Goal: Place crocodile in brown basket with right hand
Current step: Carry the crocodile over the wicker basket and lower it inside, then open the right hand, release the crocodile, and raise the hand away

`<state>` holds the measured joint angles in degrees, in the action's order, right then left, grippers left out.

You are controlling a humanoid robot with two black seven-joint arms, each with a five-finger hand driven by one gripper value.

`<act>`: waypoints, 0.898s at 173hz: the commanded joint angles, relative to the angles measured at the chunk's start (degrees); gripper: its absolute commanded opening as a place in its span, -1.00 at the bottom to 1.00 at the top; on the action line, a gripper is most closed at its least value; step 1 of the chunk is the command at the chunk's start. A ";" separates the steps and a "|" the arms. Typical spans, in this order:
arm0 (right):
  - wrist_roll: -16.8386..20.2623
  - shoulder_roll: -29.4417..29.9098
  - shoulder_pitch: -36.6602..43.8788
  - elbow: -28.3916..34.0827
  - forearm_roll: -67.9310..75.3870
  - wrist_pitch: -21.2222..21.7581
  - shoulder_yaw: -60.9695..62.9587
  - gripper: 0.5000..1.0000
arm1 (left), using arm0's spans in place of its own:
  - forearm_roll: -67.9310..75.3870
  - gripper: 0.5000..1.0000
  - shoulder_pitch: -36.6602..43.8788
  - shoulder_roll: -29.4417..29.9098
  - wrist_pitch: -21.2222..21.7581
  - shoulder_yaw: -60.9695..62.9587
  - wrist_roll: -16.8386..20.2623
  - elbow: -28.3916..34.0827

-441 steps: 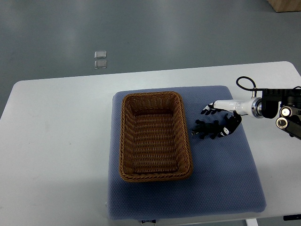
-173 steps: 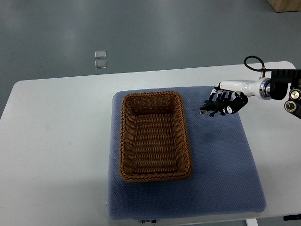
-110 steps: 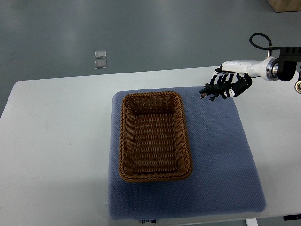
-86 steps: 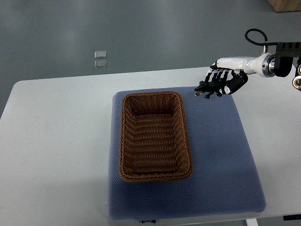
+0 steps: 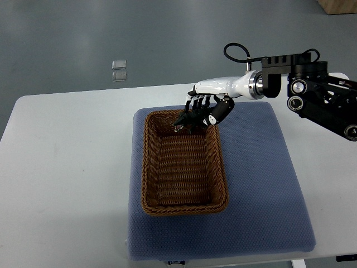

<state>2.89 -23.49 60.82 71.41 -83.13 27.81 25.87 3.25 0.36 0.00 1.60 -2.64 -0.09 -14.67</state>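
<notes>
White tabletop (image 5: 67, 167) carries a blue mat (image 5: 262, 184), with the basket (image 5: 146, 167) on the mat's left part. Right robot hand (image 5: 203, 111) hovers over the basket's far end, fingers curled around the crocodile (image 5: 187, 119), held just above the far rim, not yet inside. Step looks like carry-over, close to drop. Next: shift toward basket middle, lower, spread fingers to release

Beneath me a white table (image 5: 67, 145) with rounded corners carries a blue-grey padded mat (image 5: 262, 184). Beyond it lies a dull grey-green floor (image 5: 167, 33) with soft glare, 2 small clear squares (image 5: 119, 71), and a tan box corner (image 5: 338, 5) to my right.
</notes>
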 commanded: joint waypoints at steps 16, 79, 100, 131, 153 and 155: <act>0.01 3.62 -0.87 -1.89 -0.63 -0.22 -1.52 -0.58 | 0.00 1.00 0.08 0.00 -0.02 0.00 0.00 -0.09; -0.07 7.75 -5.44 -5.58 -1.51 -1.62 -1.61 -0.46 | 0.00 1.00 -0.01 0.00 -0.02 -0.09 0.00 -0.09; -0.07 8.37 -6.67 -5.58 -1.68 -2.06 -1.52 -0.30 | 0.00 1.00 -0.01 0.00 0.07 -0.09 0.00 -0.09; -0.07 8.55 -7.47 -5.67 -1.68 -2.41 -1.52 0.31 | 0.00 1.00 -0.01 0.00 0.16 -0.09 0.00 -0.18; -0.07 8.37 -7.47 -5.67 -1.68 -2.41 -1.43 0.58 | 0.00 1.00 -0.01 0.00 0.16 -0.09 0.00 -0.18; -0.07 8.28 -7.47 -5.67 -1.68 -2.33 -1.43 0.58 | 0.00 1.00 -0.01 0.00 0.16 -0.09 0.00 -0.18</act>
<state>2.81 -14.97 53.40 65.74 -84.81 25.41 24.35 3.25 0.36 0.00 1.76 -2.73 -0.09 -14.86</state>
